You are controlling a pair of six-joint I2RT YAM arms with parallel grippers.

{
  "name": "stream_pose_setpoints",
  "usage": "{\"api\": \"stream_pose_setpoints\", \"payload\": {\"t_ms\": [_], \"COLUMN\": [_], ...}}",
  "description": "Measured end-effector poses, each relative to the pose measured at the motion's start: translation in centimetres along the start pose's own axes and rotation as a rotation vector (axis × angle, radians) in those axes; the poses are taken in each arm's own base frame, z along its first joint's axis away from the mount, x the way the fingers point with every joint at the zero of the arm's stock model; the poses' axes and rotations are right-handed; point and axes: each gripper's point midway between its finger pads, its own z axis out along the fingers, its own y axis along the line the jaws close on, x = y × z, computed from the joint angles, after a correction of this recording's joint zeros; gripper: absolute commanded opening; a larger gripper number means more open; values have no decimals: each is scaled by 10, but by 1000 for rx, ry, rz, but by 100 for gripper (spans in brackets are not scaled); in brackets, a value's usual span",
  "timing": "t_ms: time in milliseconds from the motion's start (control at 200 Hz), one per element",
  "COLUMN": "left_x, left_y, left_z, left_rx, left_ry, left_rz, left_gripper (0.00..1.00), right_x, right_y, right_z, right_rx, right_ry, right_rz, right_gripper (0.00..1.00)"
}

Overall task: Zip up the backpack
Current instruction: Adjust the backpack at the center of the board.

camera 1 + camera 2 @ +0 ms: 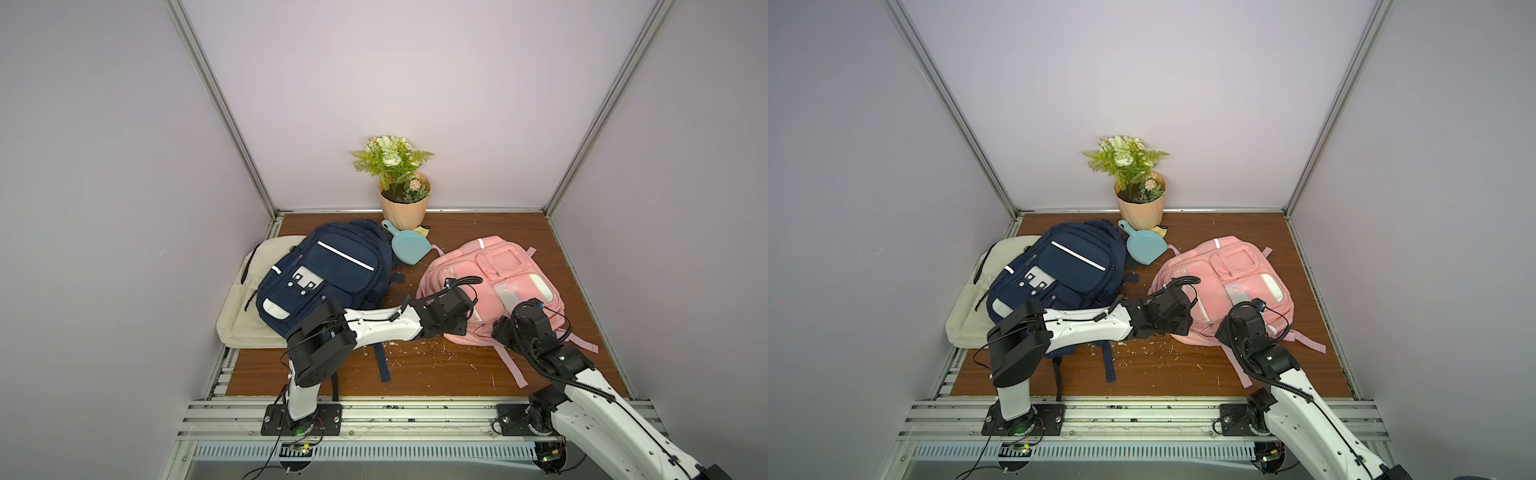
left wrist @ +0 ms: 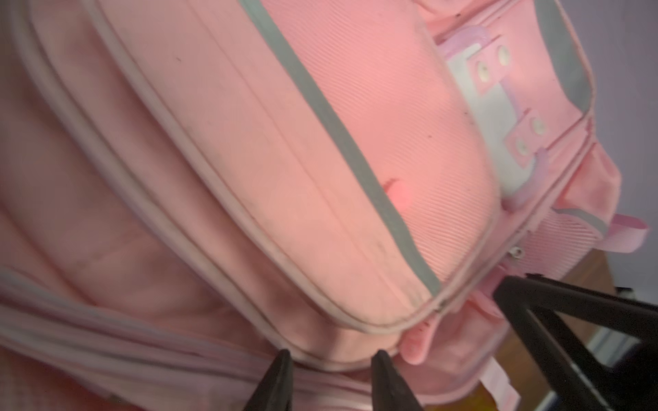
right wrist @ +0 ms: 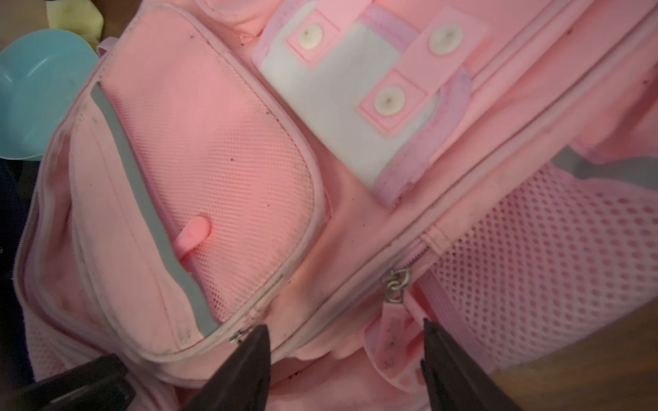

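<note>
- The pink fabric backpack (image 1: 496,266) is trimmed with grey reflective stripes and pale piping; a white panel with pink tabs is set on its front.
- Its pink mesh side pocket (image 3: 534,267) is patterned with round holes (finer weave on the front pocket).
- The navy blue fabric backpack (image 1: 332,270) is crossed by a white stripe.
- The cream canvas backpack (image 1: 241,316) is left plain.
- The light blue plastic dustpan (image 1: 409,251) is unpatterned.
- The peach ribbed plastic pot (image 1: 405,214) is topped with green fronds and white blooms.
</note>
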Motion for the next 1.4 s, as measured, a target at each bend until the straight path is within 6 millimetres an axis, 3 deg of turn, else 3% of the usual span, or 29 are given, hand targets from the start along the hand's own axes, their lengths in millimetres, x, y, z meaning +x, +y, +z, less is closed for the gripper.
{"api": "stream_pose_setpoints", "payload": {"t_ms": [65, 140, 330, 390, 505, 600, 721, 811, 886, 1021, 1146, 1261, 1401], "left_x": [-12, -41, -151, -175, -197, -190, -156, -133, -125, -120, -109, -102, -89], "left_y": [0, 6, 34, 49, 82, 109, 140, 149, 149, 143, 135, 125, 104], "left_z": [-6, -13, -31, -28, -5, 24, 55, 66, 69, 63, 53, 36, -2], "left_rx": [-3, -14, -73, -102, -192, -255, -314, -314, -289, -240, -220, -240, -240], "left_ry": [-8, -41, -199, -228, -210, -153, -35, 28, 37, 23, 24, -4, -72], "left_rz": [24, 28, 34, 30, 31, 28, 30, 33, 31, 30, 40, 56, 78], "left_gripper": [66, 73, 81, 82, 85, 82, 71, 63, 52, 28, 13, 5, 4], "right_x": [-2, -8, -10, -7, -1, 9, 28, 37, 44, 49, 48, 43, 35], "right_y": [1, 5, 6, 4, 2, 0, -9, -15, -16, -12, -5, -6, -18], "right_z": [-3, -8, -13, -13, -12, -9, -3, 1, 6, 15, 25, 29, 34], "right_rx": [4, -2, 2, 12, 12, 12, 27, 36, 32, 24, 14, 29, 79], "right_ry": [4, 0, 11, 26, 52, 81, 133, 154, 170, 184, 186, 158, 132], "right_rz": [2, 6, 16, 19, 37, 51, 65, 75, 81, 83, 84, 81, 80], "right_gripper": [70, 70, 71, 72, 74, 74, 74, 74, 74, 72, 61, 48, 45]}}
